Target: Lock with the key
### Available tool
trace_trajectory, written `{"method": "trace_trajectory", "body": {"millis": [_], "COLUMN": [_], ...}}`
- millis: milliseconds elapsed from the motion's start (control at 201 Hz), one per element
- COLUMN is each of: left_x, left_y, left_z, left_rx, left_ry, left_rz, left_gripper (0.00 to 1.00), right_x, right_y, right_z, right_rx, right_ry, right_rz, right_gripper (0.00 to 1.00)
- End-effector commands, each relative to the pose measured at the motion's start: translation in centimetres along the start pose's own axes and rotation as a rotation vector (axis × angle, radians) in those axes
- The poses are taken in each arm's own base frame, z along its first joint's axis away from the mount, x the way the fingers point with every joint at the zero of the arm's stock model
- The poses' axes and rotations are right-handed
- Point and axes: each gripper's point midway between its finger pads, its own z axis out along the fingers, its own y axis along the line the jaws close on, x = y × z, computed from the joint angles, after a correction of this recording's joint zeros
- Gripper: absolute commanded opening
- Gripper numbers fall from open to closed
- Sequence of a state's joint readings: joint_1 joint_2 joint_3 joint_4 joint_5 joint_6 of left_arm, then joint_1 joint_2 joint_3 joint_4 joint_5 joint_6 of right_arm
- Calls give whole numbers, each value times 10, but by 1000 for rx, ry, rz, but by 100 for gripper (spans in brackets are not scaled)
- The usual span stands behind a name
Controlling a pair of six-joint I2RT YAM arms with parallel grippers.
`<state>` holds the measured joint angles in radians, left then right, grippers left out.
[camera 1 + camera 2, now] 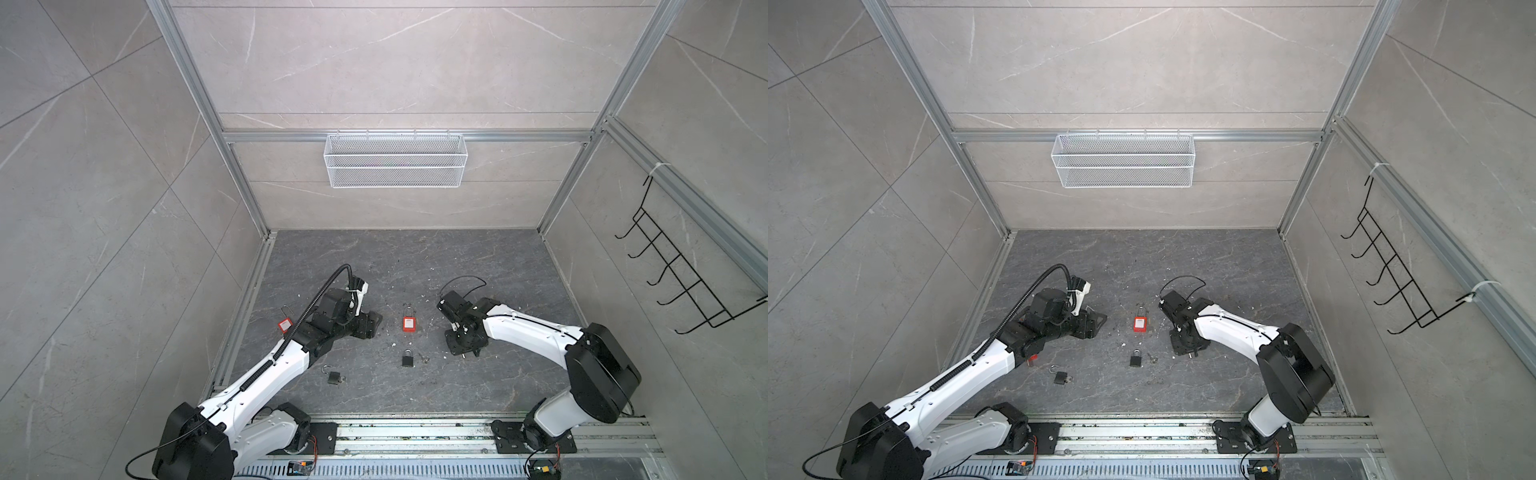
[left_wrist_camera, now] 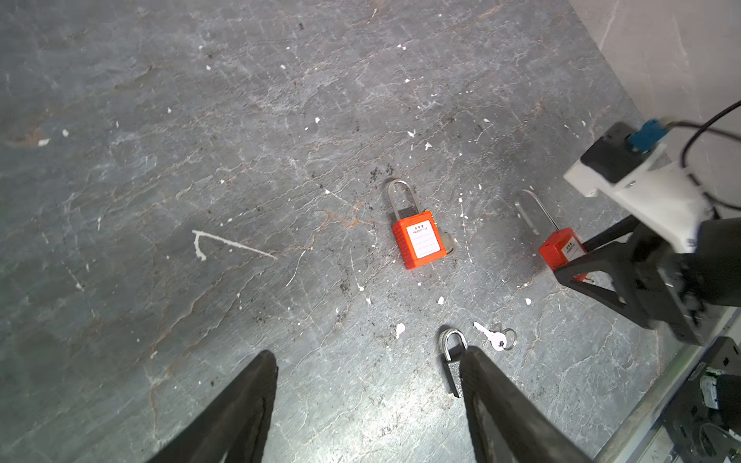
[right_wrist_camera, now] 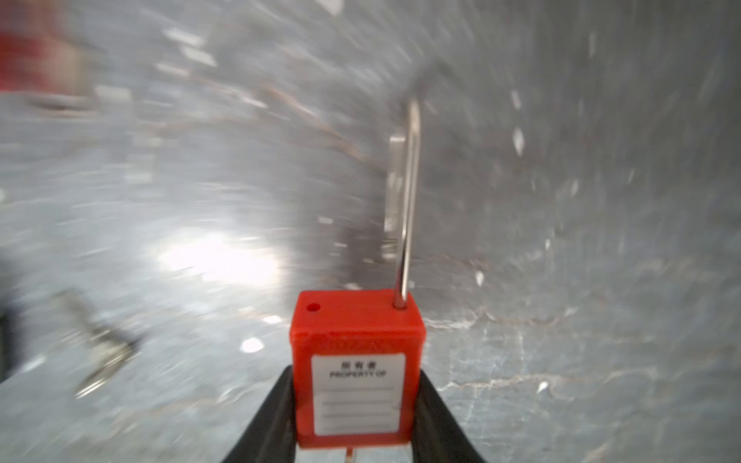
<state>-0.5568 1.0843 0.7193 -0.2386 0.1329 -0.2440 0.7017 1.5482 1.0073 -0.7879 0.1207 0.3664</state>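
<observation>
left jaws: apart, empty, above table [image 2: 200, 160] | key [image 2: 494, 340]: flat on table beside black padlock [image 2: 452, 354], near my left jaws | right jaws: clamped on red padlock [image 3: 357, 373], shackle [image 3: 407, 200] open | risk: thin key may skid from my pinch; padlock may twist in grip

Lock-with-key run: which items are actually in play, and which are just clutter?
In play: red plastic padlock with open steel shackle, gripped by the right gripper; small silver ringed key, likely.
Clutter: closed red padlock mid-floor; red padlock beside the left arm; closed black padlock; open-shackled black padlock; white wire basket; black hook rack.
</observation>
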Motion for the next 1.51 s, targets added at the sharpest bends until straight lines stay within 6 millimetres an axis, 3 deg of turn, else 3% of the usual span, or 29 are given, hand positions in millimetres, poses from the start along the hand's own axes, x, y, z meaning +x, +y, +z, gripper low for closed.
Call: {"method": "trace_trajectory", "body": {"millis": [0, 269, 563, 787, 1016, 1509], "left_x": [-36, -40, -33, -31, -31, -16], "left_y": [-24, -64, -100, -112, -122, -140], "left_z": [-16, -37, -54, -54, -56, -64], "left_rx": [92, 283, 492, 549, 602, 751], "left_ry": [-137, -209, -250, -245, -248, -202], "left_rz": [151, 454, 633, 686, 726, 761], "left_gripper": [74, 74, 72, 69, 56, 32], "right_x": [-24, -33, -17, -11, 3, 3], "right_y": [10, 44, 70, 88, 97, 104], "right_z": [-47, -106, -133, -158, -161, -173], "right_rx": [-6, -127, -189, -235, -247, -242], "right_ry": [-141, -310, -388, -501, -512, -576], "right_rz": [-195, -526, -798, -903, -995, -1042], "right_gripper": [36, 33, 30, 28, 27, 23]}}
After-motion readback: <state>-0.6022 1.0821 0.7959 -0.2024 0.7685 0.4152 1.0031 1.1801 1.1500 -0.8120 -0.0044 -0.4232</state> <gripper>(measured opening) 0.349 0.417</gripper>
